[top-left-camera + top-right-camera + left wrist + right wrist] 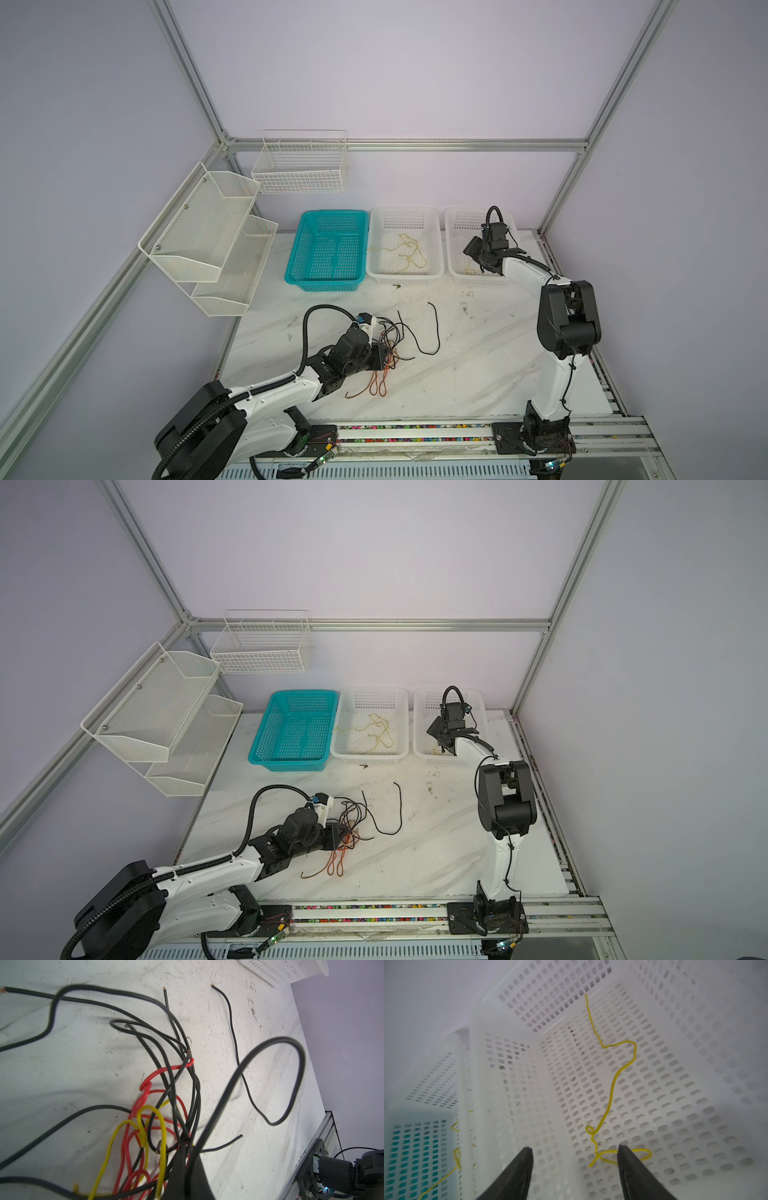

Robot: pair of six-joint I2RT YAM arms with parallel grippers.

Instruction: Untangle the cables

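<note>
**A:** What is seen of the surface and the room?

**B:** A white marbled tabletop (478,365), scuffed and speckled, is enclosed by lilac walls (415,83) and an aluminium frame (407,145). A wire rack (301,166) and a two-tier mesh shelf (208,232) are fixed to the walls, well away from both grippers.

**A:** And the containers?

**B:** Three baskets are lined up along the far edge. The teal basket (332,212) is placed farthest from the right gripper (575,1148). In the middle white basket (405,209) a kinked yellow cable (409,253) is held, one end hung over the rim toward the teal one. The end white basket (457,232) is found directly beneath the right gripper, and a long yellow cable (612,1088) is spread on its floor, just ahead of the fingers.

**A:** How are the grippers held?

**B:** The right one is spread apart, with nothing gripped. The left gripper (184,1148) is clenched on the tangled cables (166,1095), black, red and yellow. These are bunched at its tips and fanned over the tabletop ahead. One black cable (434,332) is looped out from the bunch.
</note>
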